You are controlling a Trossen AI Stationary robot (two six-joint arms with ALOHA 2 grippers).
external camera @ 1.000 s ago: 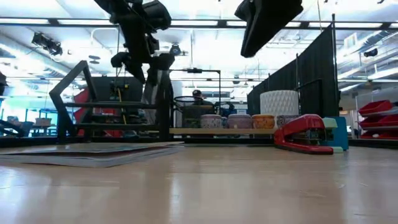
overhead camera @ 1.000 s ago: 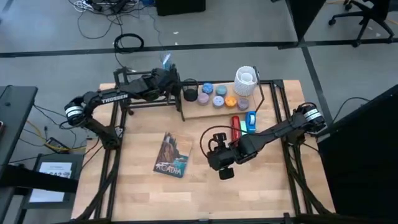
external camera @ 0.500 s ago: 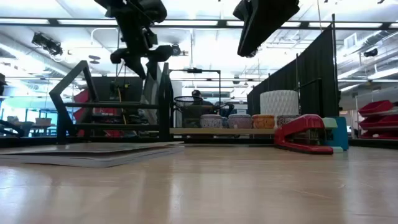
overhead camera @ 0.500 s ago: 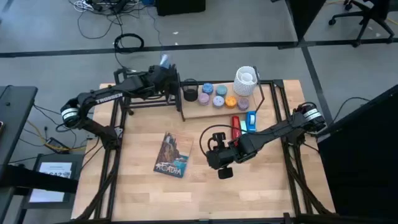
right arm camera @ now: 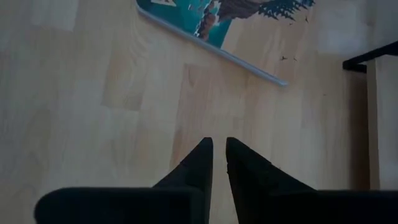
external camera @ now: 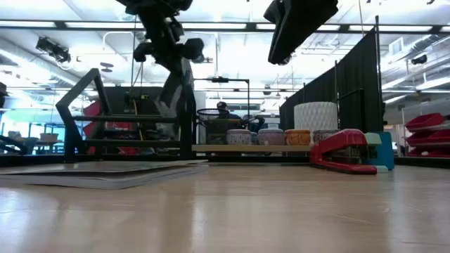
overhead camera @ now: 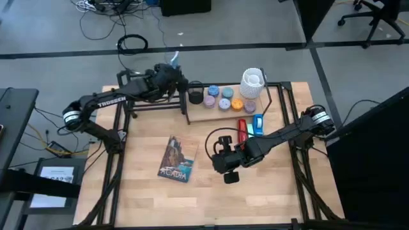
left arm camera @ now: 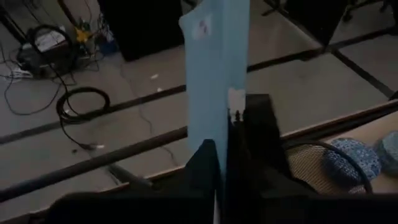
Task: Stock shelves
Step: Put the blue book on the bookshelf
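I'm holding the left gripper [left arm camera: 225,146] clamped on a thin pale-blue flat book [left arm camera: 216,68], keeping it upright on edge above the low black metal-tube rack with its pale wooden board [overhead camera: 153,102] at the table's far edge, so it can slot between the bars. I'm parking the right gripper [right arm camera: 216,155], fingers nearly together and empty, over the table's middle near the teal picture book [overhead camera: 177,159], probably next up.

Grey floor [overhead camera: 255,25] w/ dark seams, coiled black cable [overhead camera: 132,44] laid on it; black partition [external camera: 351,84] seen at rm's right.
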